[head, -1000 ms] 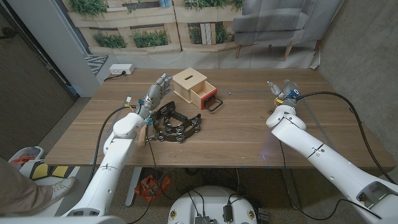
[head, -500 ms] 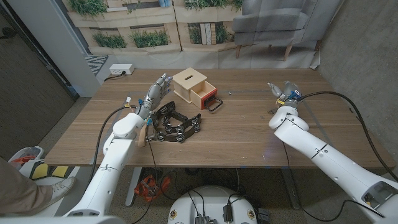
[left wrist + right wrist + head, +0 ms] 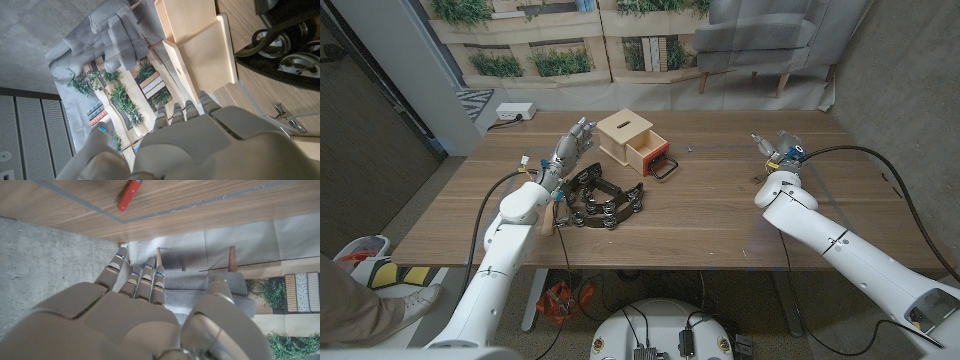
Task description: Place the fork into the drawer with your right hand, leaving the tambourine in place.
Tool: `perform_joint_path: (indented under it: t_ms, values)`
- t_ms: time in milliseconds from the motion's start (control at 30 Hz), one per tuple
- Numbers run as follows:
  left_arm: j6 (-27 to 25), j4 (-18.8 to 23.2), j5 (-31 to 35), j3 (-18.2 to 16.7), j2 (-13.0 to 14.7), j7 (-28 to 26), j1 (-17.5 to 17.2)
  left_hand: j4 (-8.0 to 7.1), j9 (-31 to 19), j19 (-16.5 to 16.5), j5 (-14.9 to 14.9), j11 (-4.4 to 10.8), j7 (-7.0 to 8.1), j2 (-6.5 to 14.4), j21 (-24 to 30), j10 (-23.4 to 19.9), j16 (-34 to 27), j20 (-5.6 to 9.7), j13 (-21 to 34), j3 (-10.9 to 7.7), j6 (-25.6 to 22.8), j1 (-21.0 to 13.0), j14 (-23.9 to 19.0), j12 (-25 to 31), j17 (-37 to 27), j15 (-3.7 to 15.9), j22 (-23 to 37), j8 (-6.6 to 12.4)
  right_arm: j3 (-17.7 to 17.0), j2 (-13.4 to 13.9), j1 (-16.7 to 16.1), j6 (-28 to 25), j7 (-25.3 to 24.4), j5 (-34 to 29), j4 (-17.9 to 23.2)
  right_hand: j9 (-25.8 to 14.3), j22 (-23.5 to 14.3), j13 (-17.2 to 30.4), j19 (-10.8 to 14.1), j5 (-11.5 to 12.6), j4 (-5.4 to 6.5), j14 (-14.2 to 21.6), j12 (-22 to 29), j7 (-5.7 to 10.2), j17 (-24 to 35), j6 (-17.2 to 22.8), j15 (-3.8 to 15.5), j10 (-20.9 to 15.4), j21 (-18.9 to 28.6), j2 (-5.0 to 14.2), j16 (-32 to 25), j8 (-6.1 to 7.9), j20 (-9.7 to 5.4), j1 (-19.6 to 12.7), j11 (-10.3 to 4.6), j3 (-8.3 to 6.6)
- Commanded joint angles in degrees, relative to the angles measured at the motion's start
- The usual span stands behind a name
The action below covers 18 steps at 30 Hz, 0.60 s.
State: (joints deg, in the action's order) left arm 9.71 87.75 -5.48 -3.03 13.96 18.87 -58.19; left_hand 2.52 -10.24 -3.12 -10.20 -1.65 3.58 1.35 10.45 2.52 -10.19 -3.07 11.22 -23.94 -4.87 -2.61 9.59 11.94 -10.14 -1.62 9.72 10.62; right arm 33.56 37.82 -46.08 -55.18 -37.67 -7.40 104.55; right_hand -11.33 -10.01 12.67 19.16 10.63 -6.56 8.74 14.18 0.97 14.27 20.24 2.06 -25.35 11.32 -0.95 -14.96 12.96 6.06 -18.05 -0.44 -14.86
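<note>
The black tambourine [image 3: 601, 201] lies left of the table's middle, and its jingles [image 3: 295, 50] show in the left wrist view. Behind it stands a light wooden box [image 3: 626, 133] whose drawer [image 3: 647, 151] is pulled out, with a red front and a black handle. My left hand [image 3: 570, 148] is held beside the box with straight fingers, holding nothing. At the far right of the table my right hand [image 3: 776, 146] stands with its fingers up and holds nothing. A red handle [image 3: 131, 194] lies on the wood beyond my right hand; I cannot tell whether it is the fork.
A small metal piece [image 3: 690, 150] lies on the table [image 3: 700, 215] right of the drawer. Black cables run along both arms and off the right edge. A person's shoe [image 3: 360, 255] is on the floor at the left. A white power strip [image 3: 515, 112] lies on the table's far left corner.
My right forearm has drifted slightly to the right. The left hand, box and tambourine have not moved.
</note>
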Motion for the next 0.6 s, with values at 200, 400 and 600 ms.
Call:
perform_joint_path:
  t_ms: [200, 400, 600]
  values:
    - [0.2, -0.2, -0.1, -0.2, 0.2, 0.2, 0.1, 0.21, -0.1, -0.4, 0.0, -0.25, 0.01, 0.3, 0.5, 0.1, -0.3, -0.22, 0.1, -0.07, -0.3, -0.1, 0.5, 0.5, -0.2, -0.05, 0.3, 0.18, 1.1, -0.2, 1.1, -3.7, 0.5, -0.9, -1.1, -0.4, -0.1, 0.4, 1.3, 0.3, -0.91, 1.5, -0.2, 0.17, 0.0, -1.2, 0.08, 0.9, 0.3, 0.19, -0.4, -0.70, 0.51, -1.7, 0.29, -0.46]
    - [0.3, 0.0, 0.0, -0.2, 0.2, 0.1, -0.1, 0.24, -0.1, -0.4, 0.0, -0.18, 0.03, 0.3, 0.5, 0.1, -0.3, -0.23, 0.1, -0.05, -0.4, -0.1, 0.5, 0.5, -0.2, -0.07, 0.3, 0.18, 0.7, -0.7, 1.2, -3.7, 0.4, -0.6, -1.9, -0.4, -0.2, 0.5, 1.7, 0.2, -1.20, 2.7, 0.0, -0.33, 0.1, -1.9, 0.43, 0.8, 0.5, 0.24, -0.8, -0.97, 0.49, -2.3, 0.76, -0.53]
    - [0.2, 0.4, 0.0, -0.4, 0.2, -0.1, -0.4, 0.28, -0.1, -0.4, 0.0, -0.11, 0.06, 0.3, 0.5, 0.1, -0.3, -0.23, 0.1, -0.03, -0.4, 0.0, 0.5, 0.5, -0.2, -0.05, 0.3, 0.17, 0.6, -1.2, 1.6, -3.6, 0.3, -0.4, -2.9, -0.4, -0.2, 0.6, 2.2, 0.2, -1.36, 3.0, 0.1, -1.07, 0.2, -2.3, 0.52, 0.7, 0.6, 0.21, -0.9, -1.12, 0.48, -2.6, 1.00, -0.51]
